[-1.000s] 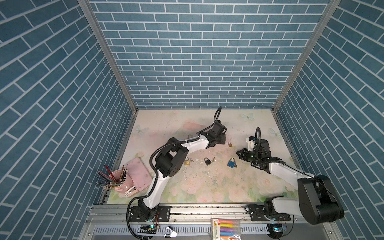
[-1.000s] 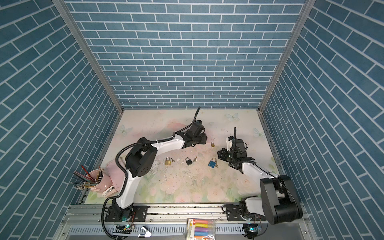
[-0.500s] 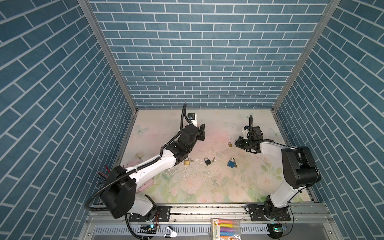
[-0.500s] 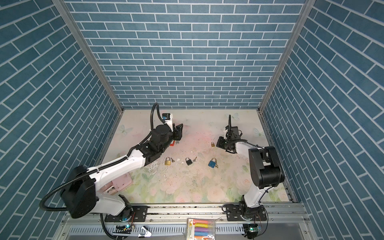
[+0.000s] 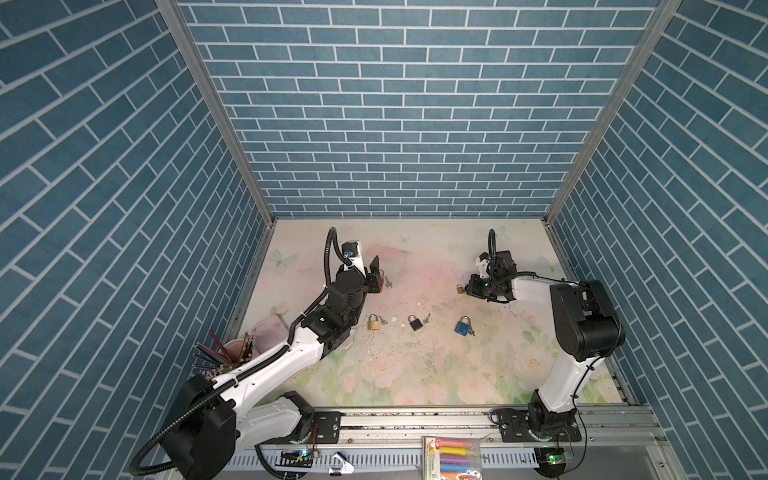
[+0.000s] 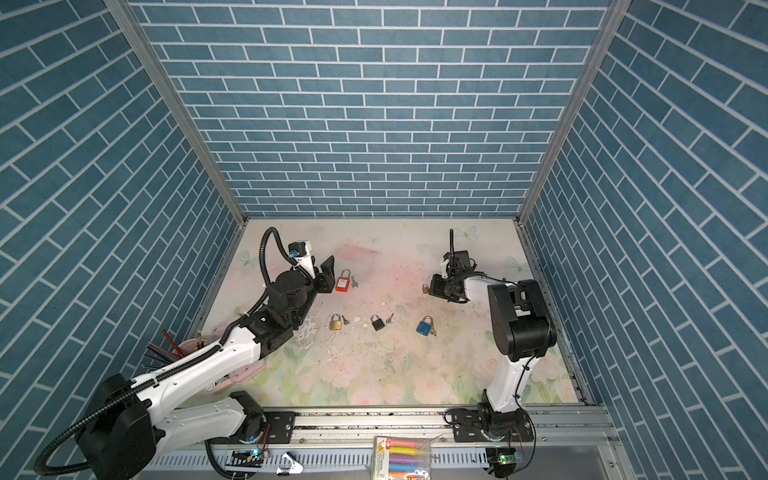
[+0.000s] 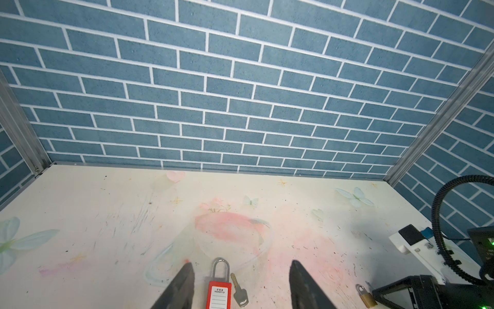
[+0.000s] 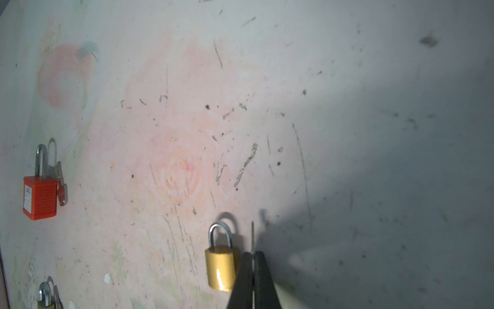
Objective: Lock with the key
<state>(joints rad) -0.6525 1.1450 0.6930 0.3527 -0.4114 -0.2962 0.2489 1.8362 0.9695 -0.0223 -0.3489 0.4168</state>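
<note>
One small brass padlock (image 8: 222,267) lies on the table (image 5: 415,249), right of centre in both top views, with no writing legible on its body. Just beside it, the right gripper (image 8: 253,255) has its fingers pressed together on a thin key (image 8: 252,235). The key is seen edge-on, and its blade sticks out past the fingertips, near the padlock but apart from it.

Farther left lies a red safety padlock (image 7: 219,291). Its white label reads "PROPERTY OF", under a line of characters too small to read. A silver key (image 7: 239,293) lies just beside its body. The left gripper (image 7: 240,263) is spread wide, one finger on each side of the red safety padlock and silver key, touching neither in the wrist view.

Nearer the front, three more padlocks sit in a row, each with a key beside it: a larger brass padlock (image 5: 373,323), a black padlock (image 5: 414,323) and a blue padlock (image 5: 462,326). A crayon pack (image 5: 451,459) on the front rail bears print too small to read.
</note>
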